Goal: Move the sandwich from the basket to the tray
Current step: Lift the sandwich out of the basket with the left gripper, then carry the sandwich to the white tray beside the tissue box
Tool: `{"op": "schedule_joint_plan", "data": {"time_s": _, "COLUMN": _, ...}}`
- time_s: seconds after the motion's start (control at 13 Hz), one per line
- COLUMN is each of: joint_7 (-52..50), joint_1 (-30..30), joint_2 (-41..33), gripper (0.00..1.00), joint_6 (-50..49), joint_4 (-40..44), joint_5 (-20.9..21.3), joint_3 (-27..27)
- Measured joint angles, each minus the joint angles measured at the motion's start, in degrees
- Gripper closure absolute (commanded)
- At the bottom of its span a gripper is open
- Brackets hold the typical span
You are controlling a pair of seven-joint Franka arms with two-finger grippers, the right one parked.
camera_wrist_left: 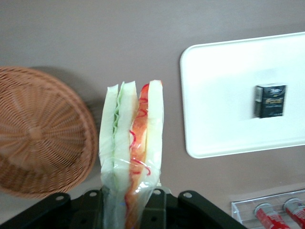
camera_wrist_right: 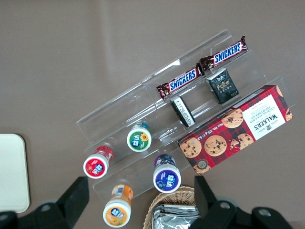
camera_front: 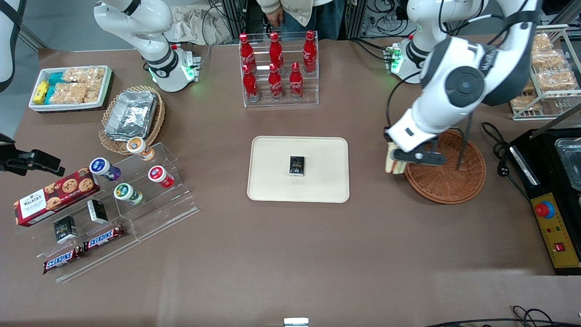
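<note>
Between basket (camera_front: 447, 175) & tray (camera_front: 298, 169), gripper (camera_front: 396, 160) pinched sandwich (camera_wrist_left: 132, 148) firmly; best carried level, then lowered beside small black box (camera_front: 297, 165).

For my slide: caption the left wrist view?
Gripper holding wrapped sandwich above the table between wicker basket and tray.

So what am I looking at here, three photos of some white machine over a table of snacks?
Two white robot arms stand at a table. One picture looks from the front; the other two come from cameras on the arms' wrists. The working arm's tool hangs at the rim of the reddish-brown basket, shut on a wrapped sandwich. It goes onto the cream tray, where a small black box lies. Cola bottles stand farther from the front camera; snack bars lie toward the parked arm's end.
</note>
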Motion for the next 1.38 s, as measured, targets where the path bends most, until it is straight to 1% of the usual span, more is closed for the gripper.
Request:
{"op": "schedule_joint_plan", "data": {"time_s": 0.31, "joint_7": -5.88, "joint_1": -5.51, "joint_2": 4.08, "gripper": 1.0, "joint_6": 8.14, "joint_4": -1.55, "joint_5": 0.07, "joint_3": -0.67}}
{"op": "schedule_joint_plan", "data": {"time_s": 0.46, "joint_7": -8.28, "joint_1": -7.75, "joint_2": 5.43, "gripper": 1.0, "joint_6": 16.69, "joint_4": -6.08, "joint_5": 0.38, "joint_3": -0.75}}
{"op": "schedule_joint_plan", "data": {"time_s": 0.62, "joint_7": -9.56, "joint_1": -9.19, "joint_2": 7.21, "gripper": 1.0, "joint_6": 26.23, "joint_4": -11.82, "joint_5": 2.78, "joint_3": -0.76}}
{"op": "schedule_joint_plan", "data": {"time_s": 0.69, "joint_7": -9.79, "joint_1": -9.44, "joint_2": 8.69, "gripper": 1.0, "joint_6": 29.23, "joint_4": -13.44, "joint_5": 3.88, "joint_3": -0.75}}
{"op": "schedule_joint_plan", "data": {"time_s": 0.85, "joint_7": -10.79, "joint_1": -10.02, "joint_2": 12.7, "gripper": 1.0, "joint_6": 32.64, "joint_4": -13.99, "joint_5": 5.69, "joint_3": -0.73}}
{"op": "schedule_joint_plan", "data": {"time_s": 1.08, "joint_7": -16.65, "joint_1": -10.95, "joint_2": 17.21, "gripper": 1.0, "joint_6": 35.04, "joint_4": -13.47, "joint_5": 11.91, "joint_3": -0.73}}
{"op": "schedule_joint_plan", "data": {"time_s": 1.23, "joint_7": -18.83, "joint_1": -11.08, "joint_2": 18.93, "gripper": 1.0, "joint_6": 35.98, "joint_4": -13.15, "joint_5": 13.41, "joint_3": -0.73}}
{"op": "schedule_joint_plan", "data": {"time_s": 1.38, "joint_7": -19.29, "joint_1": -11.08, "joint_2": 20.05, "gripper": 1.0, "joint_6": 36.41, "joint_4": -13.01, "joint_5": 13.66, "joint_3": -0.7}}
